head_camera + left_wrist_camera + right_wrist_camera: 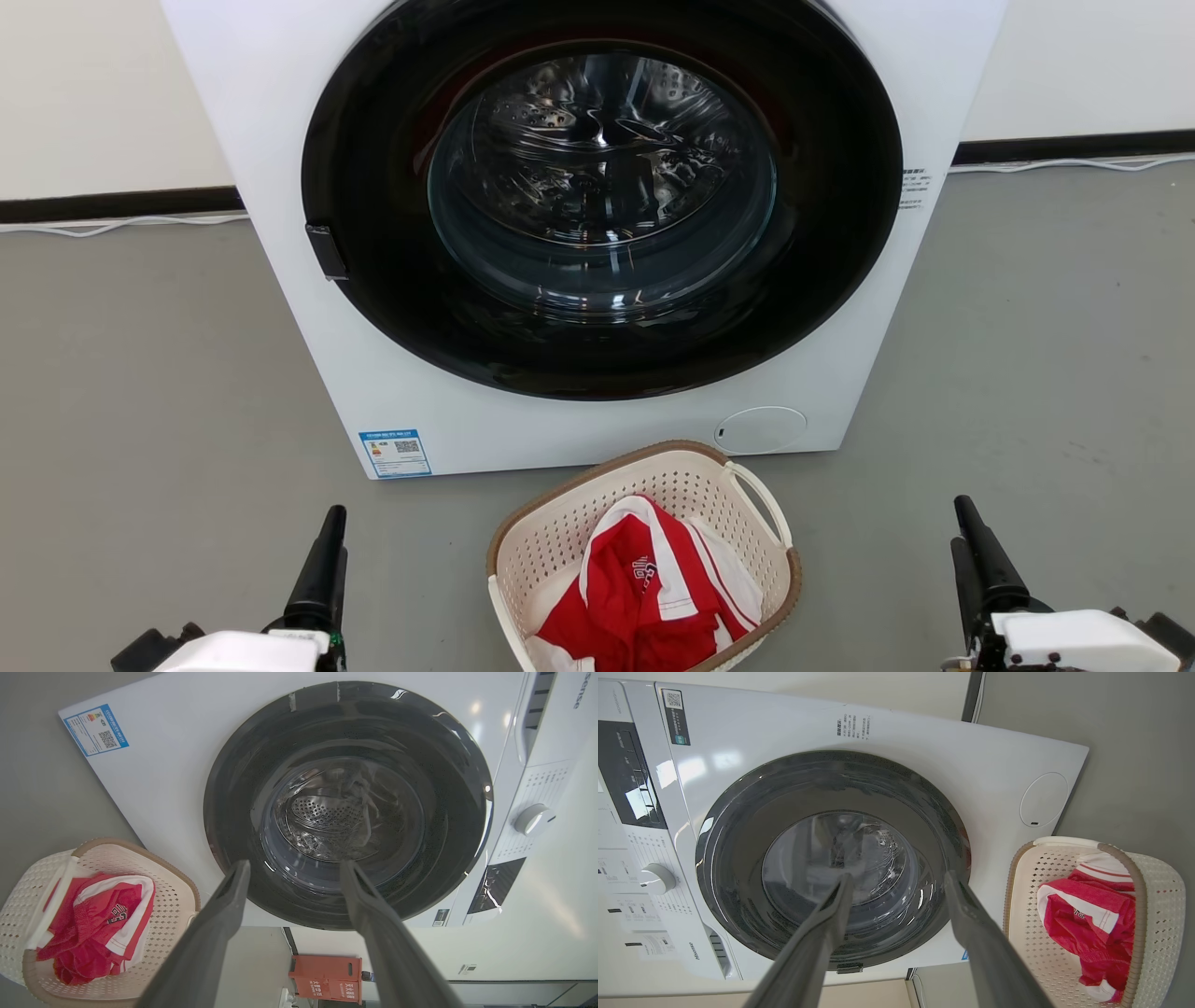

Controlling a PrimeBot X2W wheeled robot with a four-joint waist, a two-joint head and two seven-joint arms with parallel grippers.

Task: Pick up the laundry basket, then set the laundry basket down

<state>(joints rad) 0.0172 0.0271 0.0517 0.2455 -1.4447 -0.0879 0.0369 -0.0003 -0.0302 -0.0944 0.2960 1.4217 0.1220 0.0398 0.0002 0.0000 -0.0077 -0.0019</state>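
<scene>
No step done yet: laundry basket sits on the floor between my left hand and right hand, both spread, empty, well apart from it.

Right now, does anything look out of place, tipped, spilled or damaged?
Nothing stands out. The laundry basket stands upright on the floor before the washing machine, turned slightly askew to it, with the red and white clothes all inside. The left gripper and right gripper are open and clear of it.
</scene>
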